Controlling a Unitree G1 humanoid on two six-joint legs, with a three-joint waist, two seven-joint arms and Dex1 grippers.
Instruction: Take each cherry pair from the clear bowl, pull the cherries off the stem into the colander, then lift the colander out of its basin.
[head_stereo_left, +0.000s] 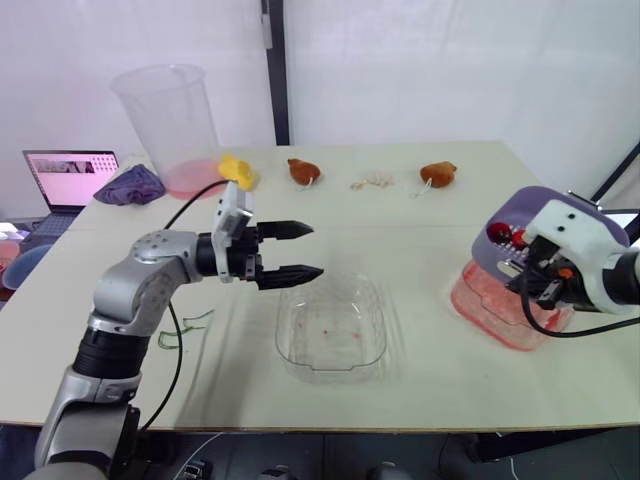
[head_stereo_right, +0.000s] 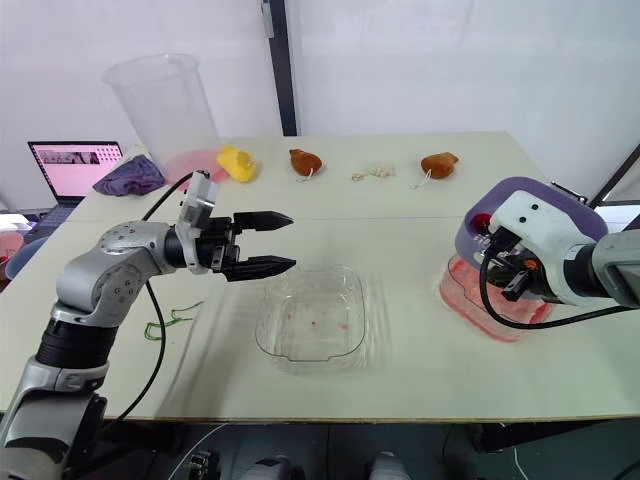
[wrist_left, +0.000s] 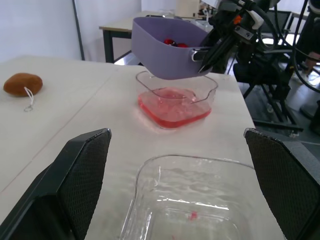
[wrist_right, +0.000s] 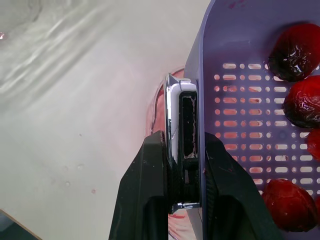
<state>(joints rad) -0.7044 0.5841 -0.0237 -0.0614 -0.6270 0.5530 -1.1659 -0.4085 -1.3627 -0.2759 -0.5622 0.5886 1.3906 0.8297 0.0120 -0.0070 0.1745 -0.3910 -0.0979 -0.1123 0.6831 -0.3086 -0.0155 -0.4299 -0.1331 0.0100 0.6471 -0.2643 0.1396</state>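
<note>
To the right of the clear bowl (head_stereo_left: 335, 350), and well apart from it, the right gripper (wrist_right: 184, 137) has its two fingers pinched tight on the handle (wrist_right: 182, 115) at the rim of the purple colander (wrist_left: 165, 50). It holds the colander tilted in the air just above the basin (head_stereo_left: 490, 320), which sits on the table with pink water in it. Holding by the rim handle appears to keep the fingers out of the cherries (wrist_right: 295, 45), which lie loose on the perforated floor. Keeping the colander over the basin rather than carrying it toward the bowl likely lets the drips fall back into the pink water. The bowl holds no cherry pairs, only a few red specks, so the picking and pulling seem finished and the lift looks like the closing step. That would explain the left gripper (head_stereo_left: 315, 250): it hovers above the bowl's far left corner with its fingers spread wide and nothing between them, pointing across the bowl with no work left for it there. Green stems (head_stereo_left: 185, 328) lie on the table to the left of the bowl, probably dropped on that side so they stayed out of both bowl and colander.
</note>
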